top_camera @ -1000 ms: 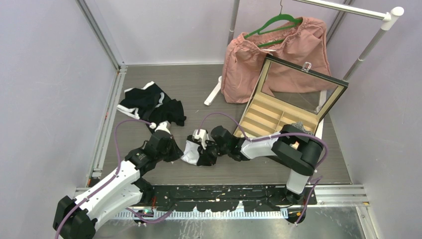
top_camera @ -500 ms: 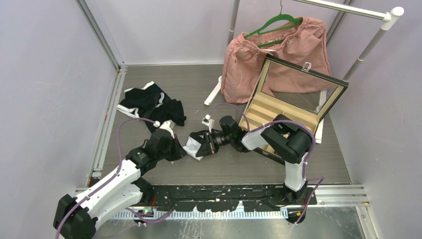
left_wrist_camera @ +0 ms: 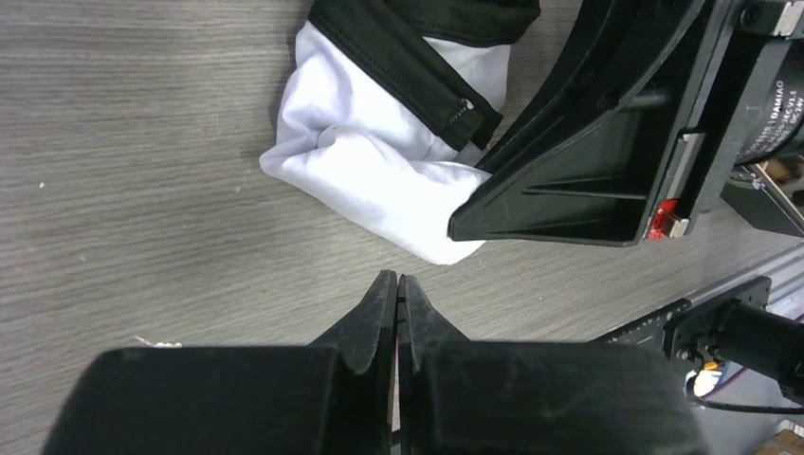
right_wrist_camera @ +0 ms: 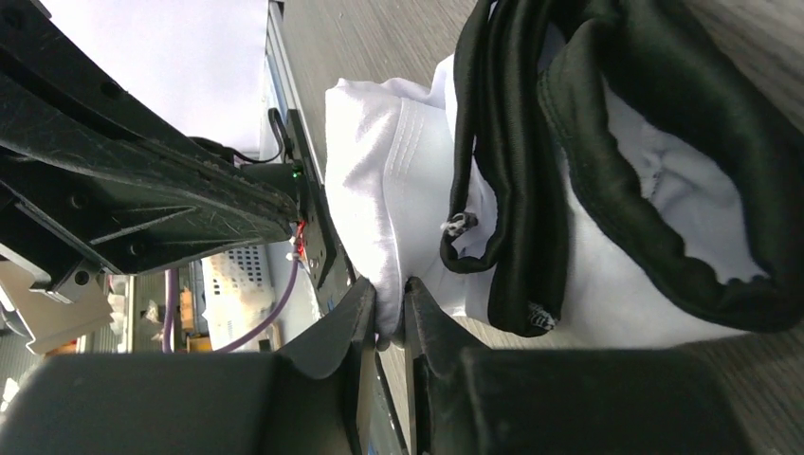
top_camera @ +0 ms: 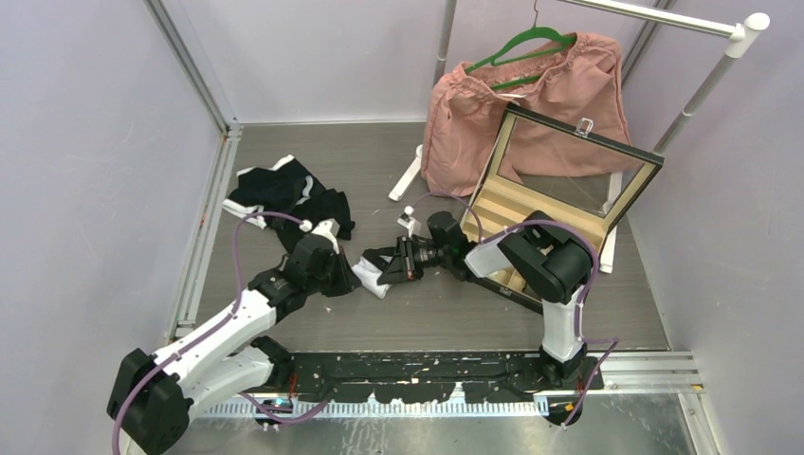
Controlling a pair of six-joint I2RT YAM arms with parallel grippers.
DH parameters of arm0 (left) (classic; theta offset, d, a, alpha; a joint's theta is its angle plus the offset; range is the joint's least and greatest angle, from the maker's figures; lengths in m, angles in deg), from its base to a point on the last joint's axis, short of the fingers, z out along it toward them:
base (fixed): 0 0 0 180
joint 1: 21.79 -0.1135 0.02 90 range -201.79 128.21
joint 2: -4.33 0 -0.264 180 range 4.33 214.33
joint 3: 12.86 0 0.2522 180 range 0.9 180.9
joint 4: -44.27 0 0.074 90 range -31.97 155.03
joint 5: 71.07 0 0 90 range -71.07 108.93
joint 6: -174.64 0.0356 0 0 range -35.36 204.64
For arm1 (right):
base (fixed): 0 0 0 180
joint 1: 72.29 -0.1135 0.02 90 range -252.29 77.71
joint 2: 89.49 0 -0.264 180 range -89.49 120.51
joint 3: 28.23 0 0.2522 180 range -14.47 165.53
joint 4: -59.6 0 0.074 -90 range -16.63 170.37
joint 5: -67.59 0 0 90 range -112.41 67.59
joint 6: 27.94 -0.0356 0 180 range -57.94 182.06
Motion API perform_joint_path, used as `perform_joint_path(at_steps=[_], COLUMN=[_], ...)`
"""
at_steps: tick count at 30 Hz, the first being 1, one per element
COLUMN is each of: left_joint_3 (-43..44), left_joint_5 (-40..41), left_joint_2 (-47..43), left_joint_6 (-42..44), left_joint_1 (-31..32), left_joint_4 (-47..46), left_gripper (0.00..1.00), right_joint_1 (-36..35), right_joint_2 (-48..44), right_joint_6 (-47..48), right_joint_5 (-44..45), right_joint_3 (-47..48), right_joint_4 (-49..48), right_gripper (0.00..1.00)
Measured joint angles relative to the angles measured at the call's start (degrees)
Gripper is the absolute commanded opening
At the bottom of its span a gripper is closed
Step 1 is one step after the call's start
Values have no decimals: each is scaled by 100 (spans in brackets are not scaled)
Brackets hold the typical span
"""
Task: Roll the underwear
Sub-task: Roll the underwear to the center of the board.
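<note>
Grey table (top_camera: 379, 152); by wrist view alone, right tool (right_wrist_camera: 389, 299) tight on underwear (right_wrist_camera: 389, 190); left tool (left_wrist_camera: 396, 284) clenched empty.

Soft, even overhead light fills the sharp top view, with only faint shadows. In the wrist views the underwear (left_wrist_camera: 379, 180) shows bright white, nearly washed out. The left gripper (left_wrist_camera: 396, 282) and right gripper (right_wrist_camera: 389, 290) at the bottom edge look dark and blurred.

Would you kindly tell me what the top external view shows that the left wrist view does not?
Only the top view: the pink garment, the whole open box, a pile of dark briefs. Only the left wrist: the left gripper shut, empty, just short of the white briefs. Both: those briefs and the right gripper holding them.
</note>
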Motion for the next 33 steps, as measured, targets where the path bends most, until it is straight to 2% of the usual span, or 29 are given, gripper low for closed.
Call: perform_joint_path(at_steps=[16, 22, 33], left_joint_3=[354, 455, 791], left_joint_5=[385, 568, 741], left_joint_2=[1425, 1711, 2350], left_joint_6=[140, 149, 247], left_joint_1=[0, -7, -125], left_joint_4=[-826, -968, -1021], left_gripper=[1, 1, 1], right_joint_1=[122, 149, 153], right_joint_2=[0, 0, -39], right_joint_6=[-79, -22, 382], right_joint_5=[319, 459, 780], right_joint_3=[103, 179, 393], right_joint_4=[461, 715, 1451], right_gripper=[6, 8, 21])
